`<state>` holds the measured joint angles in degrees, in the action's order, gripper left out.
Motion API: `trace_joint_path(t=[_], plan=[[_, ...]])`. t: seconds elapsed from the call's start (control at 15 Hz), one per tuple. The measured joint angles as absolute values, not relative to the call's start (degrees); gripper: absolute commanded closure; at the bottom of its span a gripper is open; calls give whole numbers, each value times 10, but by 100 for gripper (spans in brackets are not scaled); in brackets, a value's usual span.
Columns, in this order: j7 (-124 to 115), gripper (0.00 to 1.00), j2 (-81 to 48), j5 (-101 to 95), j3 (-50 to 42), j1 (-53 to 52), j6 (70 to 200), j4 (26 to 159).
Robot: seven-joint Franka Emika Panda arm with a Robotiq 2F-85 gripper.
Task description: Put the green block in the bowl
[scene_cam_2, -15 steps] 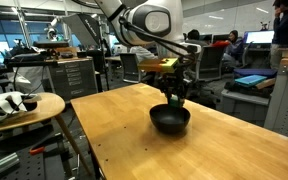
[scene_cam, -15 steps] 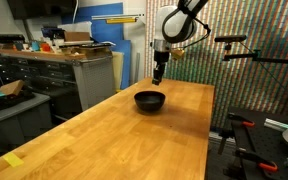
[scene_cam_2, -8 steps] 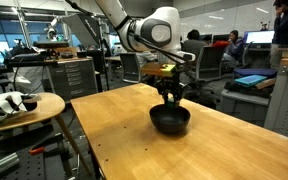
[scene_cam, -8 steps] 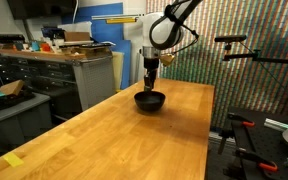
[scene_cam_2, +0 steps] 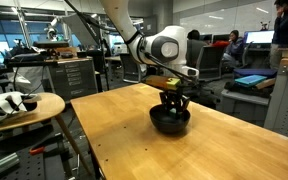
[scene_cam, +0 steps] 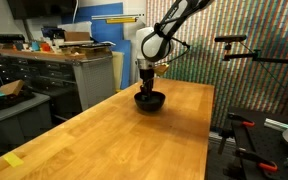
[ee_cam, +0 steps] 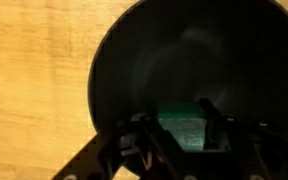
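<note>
Arm: I had the arm bent over and pointing straight down above the bowl, as seen in both exterior views.
Jaws: dipped to the bowl's rim and clamped on the green block.
Green block: between the jaws, over the bowl's dark inside; I could not tell whether it touched.
Bowl: upright on the wooden tabletop.
Wrist view: showed the block; in one of the exterior views I could also make it out.
</note>
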<state>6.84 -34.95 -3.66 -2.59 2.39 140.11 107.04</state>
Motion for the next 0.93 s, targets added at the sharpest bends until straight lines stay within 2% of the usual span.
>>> trace_joint_path(t=[0.07, 0.13, 0.2, 0.27, 0.47, 0.93], plan=[[66, 66, -356, -37, -26, 24, 1398, 1063], [63, 42, -362, -37, -26, 24, 1396, 1057], [60, 28, -365, -37, -26, 24, 1394, 1052], [56, 23, -366, -36, -26, 24, 1392, 1049], [42, 1, -363, -34, -27, 26, 1391, 1045], [2, 0, -306, -30, -39, 32, 1391, 1066]])
